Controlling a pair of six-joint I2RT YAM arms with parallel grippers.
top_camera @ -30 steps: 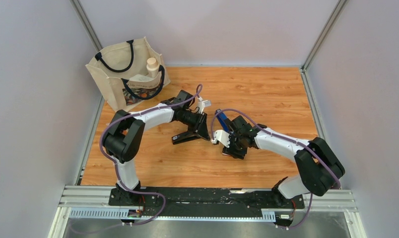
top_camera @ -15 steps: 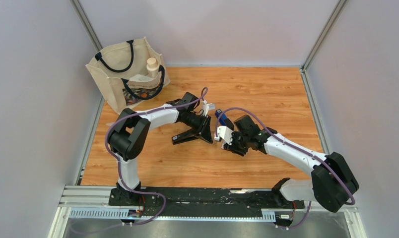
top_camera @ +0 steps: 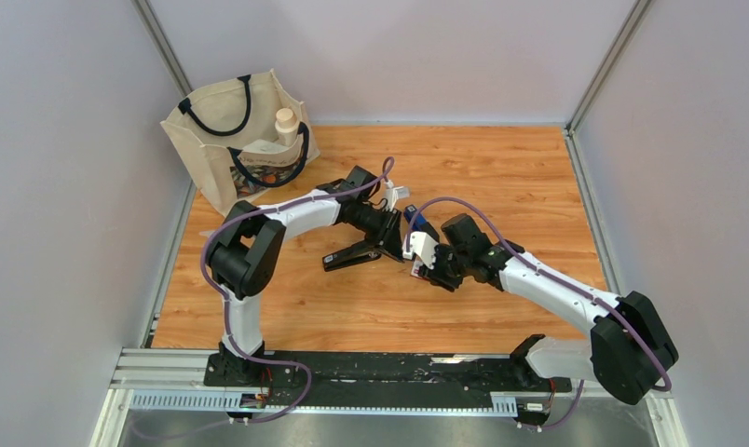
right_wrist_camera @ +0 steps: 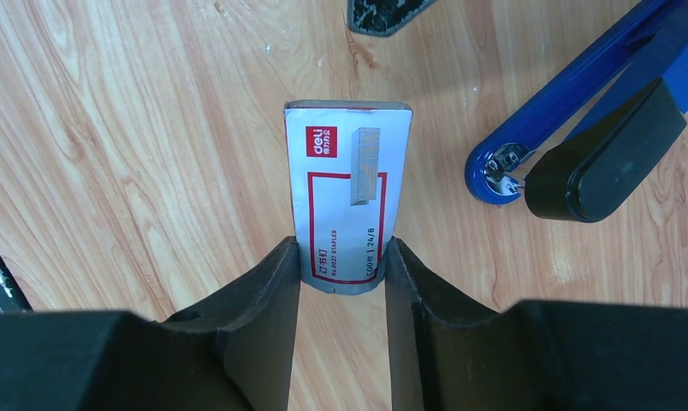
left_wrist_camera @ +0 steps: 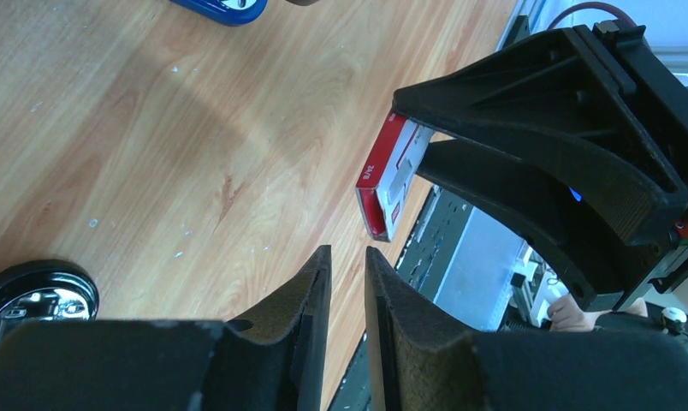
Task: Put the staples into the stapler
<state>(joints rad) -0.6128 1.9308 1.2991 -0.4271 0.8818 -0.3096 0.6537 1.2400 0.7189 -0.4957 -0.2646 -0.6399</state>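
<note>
The staples box [right_wrist_camera: 347,193], white with red print, is pinched at its near end between my right gripper's [right_wrist_camera: 342,248] fingertips and held above the table. In the top view the right gripper [top_camera: 427,265] is at mid-table. The box also shows edge-on in the left wrist view [left_wrist_camera: 392,175], just beyond my left gripper [left_wrist_camera: 347,253]. The left gripper's jaws stand a narrow gap apart with nothing between them. The blue stapler [top_camera: 415,222] lies open behind both grippers, its head beside the box [right_wrist_camera: 580,81].
An all-black stapler [top_camera: 352,253] lies open on the wood under the left gripper. A cream tote bag [top_camera: 240,140] holding a bottle [top_camera: 285,124] stands at the back left. Grey walls enclose the table.
My right arm has carried the staples box slightly away from me, toward the left gripper. My left gripper has shifted right to meet it.
</note>
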